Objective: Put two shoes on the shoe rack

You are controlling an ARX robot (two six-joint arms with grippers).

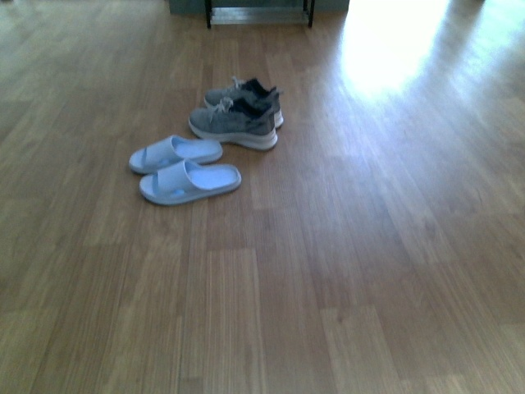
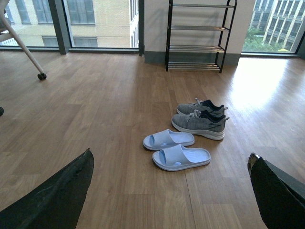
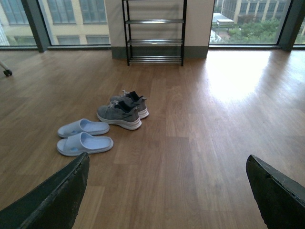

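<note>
A pair of grey knit sneakers (image 1: 236, 121) (image 2: 200, 121) (image 3: 120, 113) with white soles stands side by side on the wooden floor. Just in front of them lies a pair of pale blue slides (image 1: 187, 168) (image 2: 177, 149) (image 3: 84, 137). The black-framed shoe rack (image 2: 199, 36) (image 3: 155, 33) with chrome bar shelves stands against the far wall; only its feet (image 1: 258, 12) and bottom shelf show in the front view. My left gripper (image 2: 170, 164) is open, well short of the slides. Open too is my right gripper (image 3: 167, 164), over bare floor to the right of the shoes. Neither holds anything.
Floor-to-ceiling windows (image 2: 95, 21) line the far wall on both sides of the rack. A white chair leg with a castor (image 2: 42, 75) stands at the far left. Strong sun glare (image 1: 385, 49) falls on the floor at the right.
</note>
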